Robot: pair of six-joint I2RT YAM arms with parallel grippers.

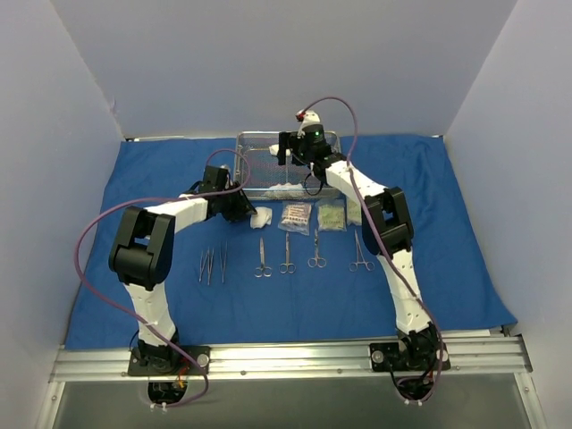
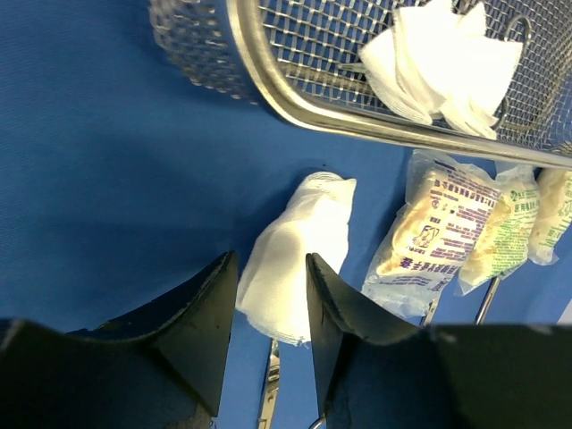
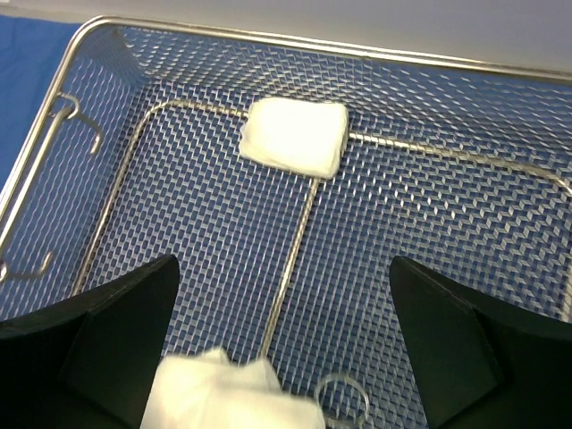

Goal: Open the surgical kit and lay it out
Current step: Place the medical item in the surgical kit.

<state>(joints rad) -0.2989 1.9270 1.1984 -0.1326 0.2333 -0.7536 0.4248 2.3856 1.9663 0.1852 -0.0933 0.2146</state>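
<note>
The blue cloth [image 1: 447, 232] lies spread flat, with the steel mesh tray [image 1: 268, 134] at its back. My left gripper [image 2: 268, 264] hangs just in front of the tray. Its jaws stand partly apart on either side of the near end of a white gauze pad [image 2: 299, 250] that lies on the cloth. I cannot tell whether they touch it. My right gripper [image 3: 284, 264] is wide open over the tray [image 3: 429, 232], holding nothing. A folded gauze pad [image 3: 295, 136] lies ahead of it and another gauze [image 3: 223, 393] just below it.
Clear packets [image 1: 294, 214] [image 1: 331, 216] lie in front of the tray. Nearer me a row of steel tools runs from tweezers [image 1: 207, 265] through scissors [image 1: 262, 259] to forceps [image 1: 359, 253]. More gauze [image 2: 442, 63] sits along the middle of the tray's near side. White walls enclose the table.
</note>
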